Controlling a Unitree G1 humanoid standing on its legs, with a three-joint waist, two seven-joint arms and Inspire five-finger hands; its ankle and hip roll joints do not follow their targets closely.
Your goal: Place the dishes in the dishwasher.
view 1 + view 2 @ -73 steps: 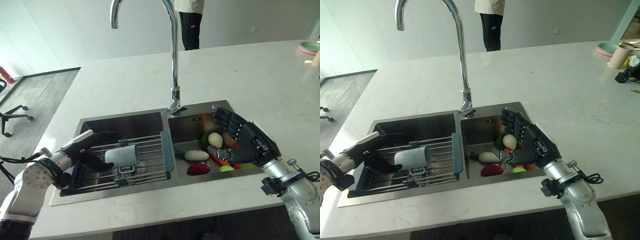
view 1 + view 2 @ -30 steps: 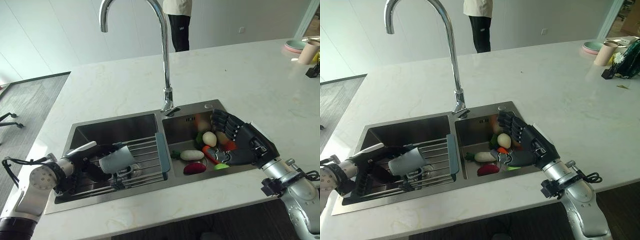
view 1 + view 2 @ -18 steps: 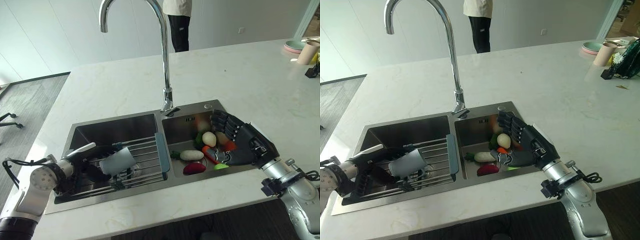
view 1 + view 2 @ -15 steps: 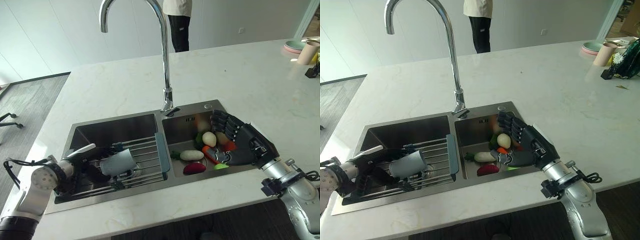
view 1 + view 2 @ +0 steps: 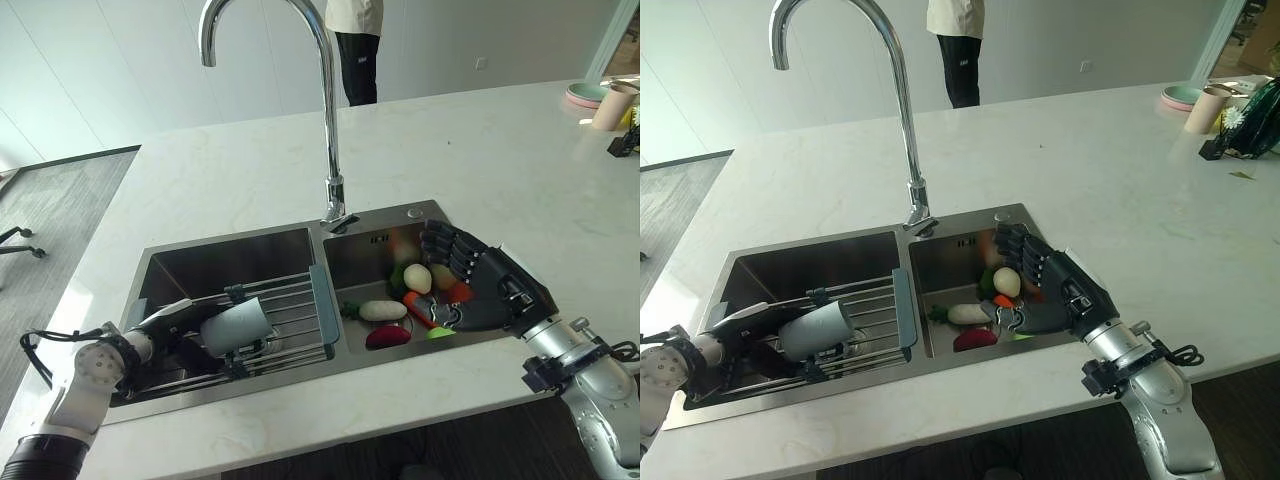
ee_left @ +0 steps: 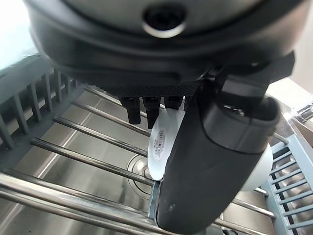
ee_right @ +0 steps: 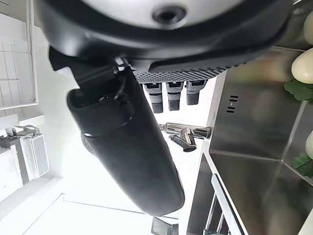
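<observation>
1. Steel rack spans the left sink basin, and the grey cup lies on its side across the bars — that keeps it from dropping into the basin and leaves its side clear to grasp.
2. My left hand sits low at the rack's left end, right against the cup. In the left wrist view the thumb lies along the cup's side with the fingers past its base, but they have not closed on it yet.
3. My right hand hangs over the right basin, above the vegetables. Its fingers are straight and slightly apart, holding nothing — I judge it idle, parked clear of the left arm's work.
4. No dishwasher is in sight from here, so I judge the task to be at its start: the cup has yet to leave the sink.
5. A person stands beyond the counter, well away.
</observation>
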